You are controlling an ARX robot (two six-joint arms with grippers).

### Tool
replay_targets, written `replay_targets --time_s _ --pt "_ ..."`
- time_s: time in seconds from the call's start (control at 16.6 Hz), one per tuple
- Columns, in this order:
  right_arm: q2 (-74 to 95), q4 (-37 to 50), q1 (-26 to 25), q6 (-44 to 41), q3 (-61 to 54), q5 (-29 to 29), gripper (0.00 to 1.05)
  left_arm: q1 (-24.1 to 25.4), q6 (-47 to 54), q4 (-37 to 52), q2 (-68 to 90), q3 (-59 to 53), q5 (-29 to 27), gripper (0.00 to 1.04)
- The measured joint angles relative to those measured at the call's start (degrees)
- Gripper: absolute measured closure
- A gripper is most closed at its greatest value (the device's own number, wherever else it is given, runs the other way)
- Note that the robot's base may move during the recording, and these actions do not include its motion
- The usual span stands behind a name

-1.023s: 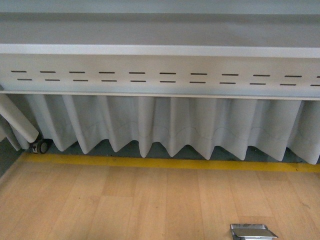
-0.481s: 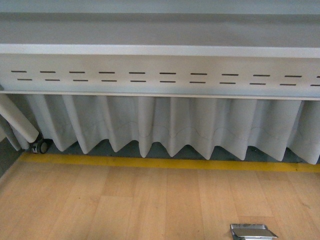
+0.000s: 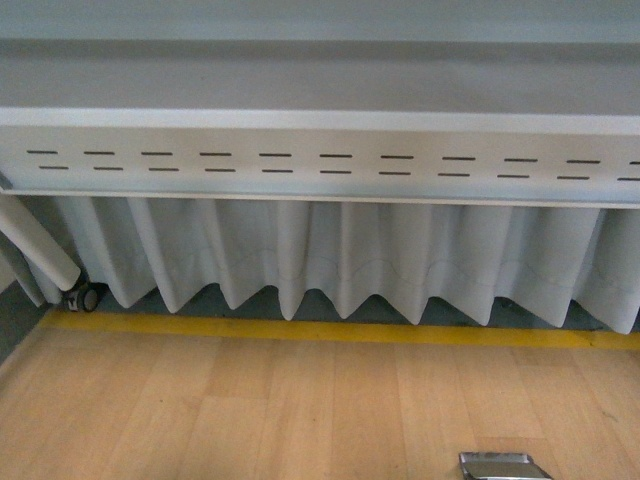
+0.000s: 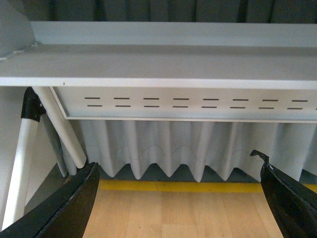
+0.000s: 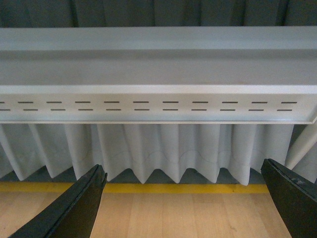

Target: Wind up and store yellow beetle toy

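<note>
Nowhere in any of the three views is the yellow beetle toy to be seen, so where it lies cannot be told. The front view takes in only a wooden floor [image 3: 250, 410], a yellow line [image 3: 300, 330] along its far edge, a pleated white cloth [image 3: 350, 255] hanging under a slotted grey panel [image 3: 320, 165], and a small metal plate [image 3: 503, 467] at the near right edge. A caster wheel [image 3: 85, 297] sits beside a white tube [image 3: 35, 250] at the far left.

The left gripper [image 4: 174, 161] has its black fingers spread wide with nothing between them, and the right gripper [image 5: 183, 166] is likewise wide apart and empty; both wrist cameras look toward the cloth and panel.

The task appears barely begun, with the search for the toy as the step in hand. Doing it well probably means turning the cameras toward wherever the toy waits, keeping the fingers spread until its body sits squarely between them, then gripping the sides so the wheels are free for winding.
</note>
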Motion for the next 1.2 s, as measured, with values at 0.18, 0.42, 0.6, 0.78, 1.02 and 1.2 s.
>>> replay_targets --time_s 0.18,0.42,0.6,0.78,1.02,1.2 --pt "-0.02 0.02 0.0 0.02 0.0 0.04 0.07 0.0 0.0 0.15 0.0 0.0 0.02 0.07" --pt "0.0 0.11 0.0 0.02 0.0 0.0 0.07 0.0 -0.02 0.15 0.0 0.0 -0.07 0.07" --pt "-0.02 0.11 0.0 0.0 0.0 0.02 0.07 0.0 0.0 0.15 0.0 0.0 0.0 0.07" --pt "-0.02 0.09 0.0 0.02 0.0 0.02 0.07 0.0 0.0 0.17 0.0 0.0 0.02 0.07" --pt "-0.02 0.11 0.0 0.02 0.0 0.0 0.07 0.0 0.0 0.15 0.0 0.0 0.0 0.07" --pt "0.0 0.13 0.0 0.17 0.0 0.0 0.07 0.0 -0.07 0.15 0.0 0.0 -0.02 0.07"
